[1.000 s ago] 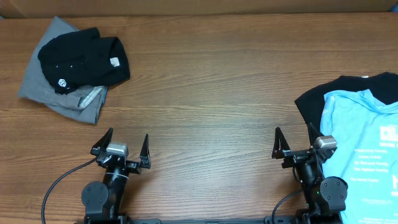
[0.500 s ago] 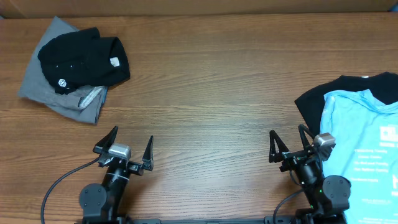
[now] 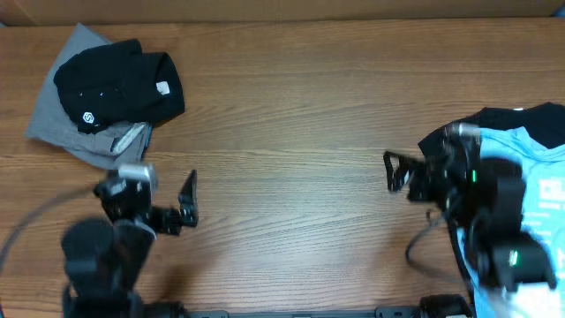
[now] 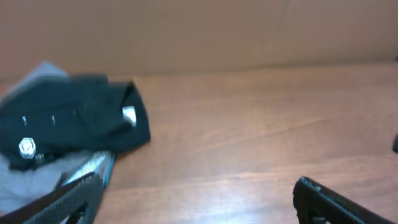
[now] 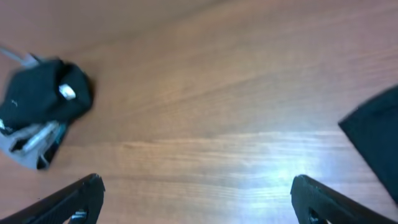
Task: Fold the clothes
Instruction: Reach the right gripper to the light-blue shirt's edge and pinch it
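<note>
A folded pile sits at the table's far left: a black garment on top of a grey one. It also shows in the left wrist view and small in the right wrist view. A light blue shirt lies on a black shirt at the right edge; a black corner shows in the right wrist view. My left gripper is open and empty, below the pile. My right gripper is open and empty, at the left edge of the black shirt.
The wooden table runs between the two piles. A cardboard wall stands along the far edge. Cables trail from both arms near the front edge.
Both arms have risen and moved away from the front edge, blurred by motion. The left gripper shifted left toward the pile; the right gripper moved up beside the black shirt.
</note>
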{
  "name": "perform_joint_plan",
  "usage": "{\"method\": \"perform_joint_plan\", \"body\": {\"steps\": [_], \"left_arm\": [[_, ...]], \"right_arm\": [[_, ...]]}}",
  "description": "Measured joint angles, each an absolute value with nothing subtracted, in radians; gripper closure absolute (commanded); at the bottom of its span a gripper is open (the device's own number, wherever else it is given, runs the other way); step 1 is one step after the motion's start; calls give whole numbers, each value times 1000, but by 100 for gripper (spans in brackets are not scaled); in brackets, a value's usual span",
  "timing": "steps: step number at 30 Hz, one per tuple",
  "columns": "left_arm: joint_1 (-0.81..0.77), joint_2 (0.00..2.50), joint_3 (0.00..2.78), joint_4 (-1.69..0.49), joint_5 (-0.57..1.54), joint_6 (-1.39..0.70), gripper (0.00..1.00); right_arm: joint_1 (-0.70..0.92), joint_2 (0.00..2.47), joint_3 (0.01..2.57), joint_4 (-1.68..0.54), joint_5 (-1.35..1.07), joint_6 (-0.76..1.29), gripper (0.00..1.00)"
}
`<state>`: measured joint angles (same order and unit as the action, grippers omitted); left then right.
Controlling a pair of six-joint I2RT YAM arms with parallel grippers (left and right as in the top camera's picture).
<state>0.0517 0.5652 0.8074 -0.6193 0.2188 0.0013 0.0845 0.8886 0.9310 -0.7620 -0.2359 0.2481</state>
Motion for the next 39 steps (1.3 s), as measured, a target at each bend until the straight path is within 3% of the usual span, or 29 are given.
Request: {"method": "perform_joint_plan", "body": {"steps": [9, 16, 27, 39], "left_arm": [[52, 1082, 1286, -1024, 204, 2, 0], [52, 1294, 1394, -1105, 260, 2, 0], [52, 1408, 1396, -1127, 387, 1, 0], [52, 1412, 1396, -1130, 397, 1, 0]], "right_arm": [[84, 1344, 1406, -1010, -251, 199, 0], [37, 1454, 1431, -1003, -193, 257, 0], [-292, 1691, 1435, -958, -14, 378, 1], [-392, 1945, 1435, -961, -22, 387, 38]]}}
